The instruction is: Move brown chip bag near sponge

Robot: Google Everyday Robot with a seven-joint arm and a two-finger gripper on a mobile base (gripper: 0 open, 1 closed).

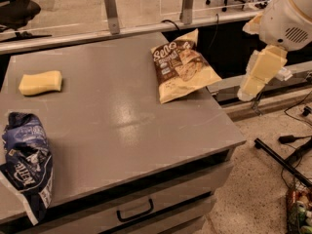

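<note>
The brown chip bag [183, 71] lies flat at the table's far right, dark brown in the middle with pale yellow ends, its right corner over the table edge. The sponge [41, 82], a small pale yellow block, lies at the far left of the table, well apart from the bag. My gripper [247, 90] hangs at the end of the pale arm [265, 65], off the table's right side, a little right of the bag and about level with it. It holds nothing that I can see.
A dark blue and white bag [28, 162] lies at the table's front left corner. The grey table [122, 126] has drawers below. A glass partition with metal posts [111, 11] runs behind. Cables and a bar lie on the floor at right [282, 160].
</note>
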